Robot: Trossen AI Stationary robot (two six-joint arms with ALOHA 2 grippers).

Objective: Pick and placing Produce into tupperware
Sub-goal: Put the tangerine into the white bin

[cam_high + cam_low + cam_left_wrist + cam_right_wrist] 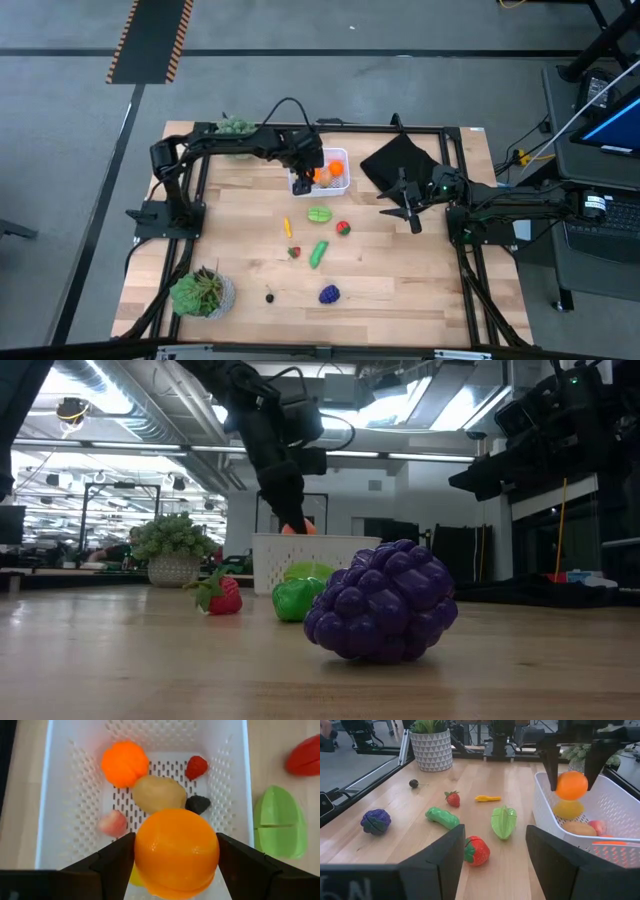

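High view shows the wooden table (pixel 400 280) with my two arms reaching in from either side, a black folded cloth (pixel 400 160) at the far edge and two potted plants, one (pixel 203 293) at the near left corner and one (pixel 236 126) at the far left. The white perforated tub (pixel 60 795) sits at the far middle of the table, and my left gripper (pixel 175 852) hangs right over it with an orange fruit (pixel 176 852) sitting between its fingers (pixel 112 862), which touch it on both sides. Inside the tub lie a smaller orange fruit (pixel 125 763), a tan potato-like piece (pixel 158 794), a pink piece (pixel 113 824), a small red piece (pixel 196 767) and a small dark piece (pixel 198 804); something yellow shows under the held fruit. My right gripper (pixel 495 850) waits above the table's right side, near the cloth, its fingers apart and holding nothing. Loose on the wood, nearer than the tub, lie a purple grape cluster (pixel 375 820), a green star fruit (pixel 504 821), a green cucumber-like piece (pixel 441 817), a large strawberry (pixel 476 850), a small strawberry (pixel 452 798), a thin yellow piece (pixel 487 798) and a tiny dark fruit (pixel 413 783).
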